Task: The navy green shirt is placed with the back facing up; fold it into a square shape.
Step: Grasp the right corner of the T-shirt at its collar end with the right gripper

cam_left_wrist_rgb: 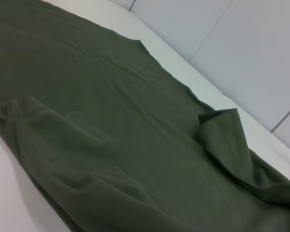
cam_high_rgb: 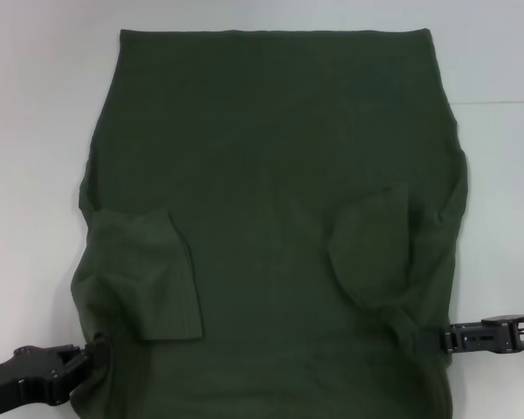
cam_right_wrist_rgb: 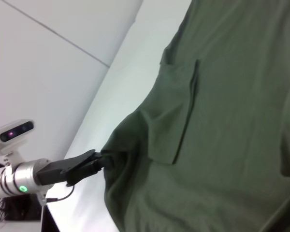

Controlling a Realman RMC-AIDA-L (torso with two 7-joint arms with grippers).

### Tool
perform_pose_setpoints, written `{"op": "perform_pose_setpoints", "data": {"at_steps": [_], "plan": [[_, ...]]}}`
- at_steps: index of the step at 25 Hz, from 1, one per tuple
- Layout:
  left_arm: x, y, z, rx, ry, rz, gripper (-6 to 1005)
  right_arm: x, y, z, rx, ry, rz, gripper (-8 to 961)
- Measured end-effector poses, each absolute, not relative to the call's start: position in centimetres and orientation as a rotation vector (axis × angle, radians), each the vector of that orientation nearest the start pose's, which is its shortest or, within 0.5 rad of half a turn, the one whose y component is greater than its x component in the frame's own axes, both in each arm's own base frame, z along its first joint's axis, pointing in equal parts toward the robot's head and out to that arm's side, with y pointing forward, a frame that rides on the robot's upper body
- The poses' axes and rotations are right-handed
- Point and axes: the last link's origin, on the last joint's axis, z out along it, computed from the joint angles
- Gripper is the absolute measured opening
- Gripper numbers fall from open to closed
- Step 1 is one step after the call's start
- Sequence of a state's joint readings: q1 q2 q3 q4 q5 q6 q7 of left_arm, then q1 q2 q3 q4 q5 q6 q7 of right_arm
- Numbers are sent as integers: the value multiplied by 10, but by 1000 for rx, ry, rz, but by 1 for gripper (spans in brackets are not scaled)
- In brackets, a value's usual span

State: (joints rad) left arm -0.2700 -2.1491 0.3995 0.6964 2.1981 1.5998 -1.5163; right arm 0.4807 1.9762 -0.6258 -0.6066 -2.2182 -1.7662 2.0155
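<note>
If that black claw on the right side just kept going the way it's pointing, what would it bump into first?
The right gripper points inward at the navy green shirt and already meets its edge, so it would likely plough straight into that fabric, toward the folded-in sleeve.

The shirt lies spread over the table, taking up most of its middle, with its straight far edge toward the back and its near part running down to the robot. Both sleeves are folded inward onto the body of the shirt: the left sleeve lies on the left side, the right sleeve on the right side, well apart from each other. The left gripper meets the shirt's near left edge, just before the left sleeve. The right gripper meets the near right edge, just beside the right sleeve.
</note>
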Motion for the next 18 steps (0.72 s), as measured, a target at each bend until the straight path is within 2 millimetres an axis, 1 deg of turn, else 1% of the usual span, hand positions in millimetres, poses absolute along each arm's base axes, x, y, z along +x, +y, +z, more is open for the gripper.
{"op": "perform_pose_setpoints", "data": {"at_steps": [8, 13, 15, 18], "plan": [[-352, 234, -1, -2388, -1250, -695, 1, 293, 290, 14, -2707, 1707, 504, 735], [-352, 234, -1, -2387, -1251, -695, 0, 288, 290, 12, -2738, 1705, 487, 736], [-352, 234, -1, -2386, -1251, -696, 0, 289, 290, 14, -2725, 1708, 509, 736], [-352, 234, -1, -2386, -1250, -697, 0, 299, 287, 28, -2658, 1724, 574, 735]]}}
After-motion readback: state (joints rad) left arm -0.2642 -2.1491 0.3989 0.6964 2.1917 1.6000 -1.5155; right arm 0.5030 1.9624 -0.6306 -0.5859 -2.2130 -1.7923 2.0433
